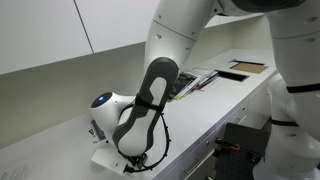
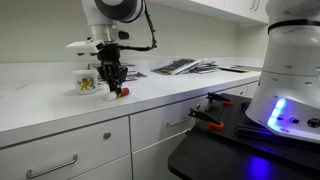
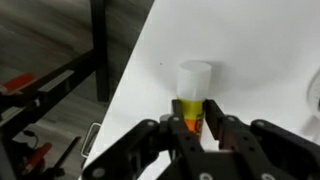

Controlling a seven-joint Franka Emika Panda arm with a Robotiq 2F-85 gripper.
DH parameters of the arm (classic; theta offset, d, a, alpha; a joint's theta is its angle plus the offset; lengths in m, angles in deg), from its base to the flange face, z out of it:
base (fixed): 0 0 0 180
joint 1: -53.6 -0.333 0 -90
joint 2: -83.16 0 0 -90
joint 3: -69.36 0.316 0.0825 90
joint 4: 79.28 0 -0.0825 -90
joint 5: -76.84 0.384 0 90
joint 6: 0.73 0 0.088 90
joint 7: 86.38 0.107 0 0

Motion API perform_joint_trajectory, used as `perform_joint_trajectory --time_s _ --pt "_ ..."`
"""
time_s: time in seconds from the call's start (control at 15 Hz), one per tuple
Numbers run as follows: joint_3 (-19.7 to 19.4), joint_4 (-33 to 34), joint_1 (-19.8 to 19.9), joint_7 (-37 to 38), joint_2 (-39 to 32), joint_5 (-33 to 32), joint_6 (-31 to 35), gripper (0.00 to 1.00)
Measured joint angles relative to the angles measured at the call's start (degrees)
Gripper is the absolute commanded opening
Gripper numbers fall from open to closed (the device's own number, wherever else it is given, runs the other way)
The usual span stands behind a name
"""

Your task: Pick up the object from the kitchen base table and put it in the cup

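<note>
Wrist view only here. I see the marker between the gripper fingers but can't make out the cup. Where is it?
Observer: In an exterior view the cup stands on the countertop, close beside the gripper.
Operator: Anything else on that counter I should know about?
Observer: Dark books lie farther along it, on the side of the gripper away from the cup and well apart from both.

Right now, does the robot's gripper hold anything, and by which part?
It seems so: the black gripper pinches the small whitish stick between its fingers at the yellow and red section. The white end sticks out free beyond them.
</note>
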Motion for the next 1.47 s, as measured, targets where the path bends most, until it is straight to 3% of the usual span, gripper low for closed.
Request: perform_joint_trajectory --time_s 0.53,0.8,1.13,1.47 --pt "-1.21 0.00 -2.53 2.81 4.69 -10.58 0.32 0.07" --pt "-1.17 0.77 -3.26 3.31 8.53 -20.21 -1.12 0.07" --pt "-1.10 6.57 -3.12 4.28 8.45 -32.78 -7.05 0.07" --pt "0.54 16.42 -3.42 7.23 1.08 -43.62 -14.25 0.07"
